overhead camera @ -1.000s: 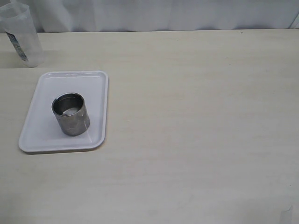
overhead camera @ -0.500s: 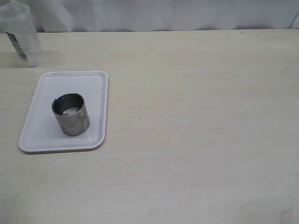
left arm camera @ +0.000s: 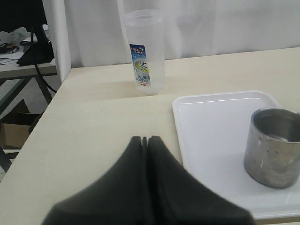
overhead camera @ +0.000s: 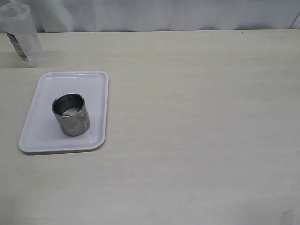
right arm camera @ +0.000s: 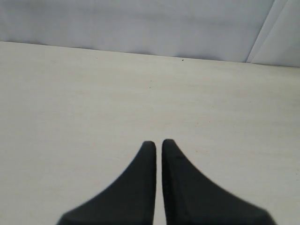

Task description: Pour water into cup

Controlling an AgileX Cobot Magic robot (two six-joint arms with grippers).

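Note:
The steel cup (overhead camera: 71, 115) stands upright on a white tray (overhead camera: 44, 138) at the left of the table; it also shows in the left wrist view (left arm camera: 274, 146). A translucent plastic beaker (overhead camera: 22, 35) with a label stands behind the tray, and shows in the left wrist view (left arm camera: 144, 52). My left gripper (left arm camera: 145, 139) is shut and empty, above the table short of the tray's near corner. My right gripper (right arm camera: 158, 143) is shut and empty over bare table. Neither gripper shows in the exterior view.
The tray's rim (left arm camera: 177, 136) lies beyond and below my left fingertips. The table's left edge (left arm camera: 42, 117) drops off to a floor with a desk and cables. A white curtain (overhead camera: 164, 14) hangs behind the table.

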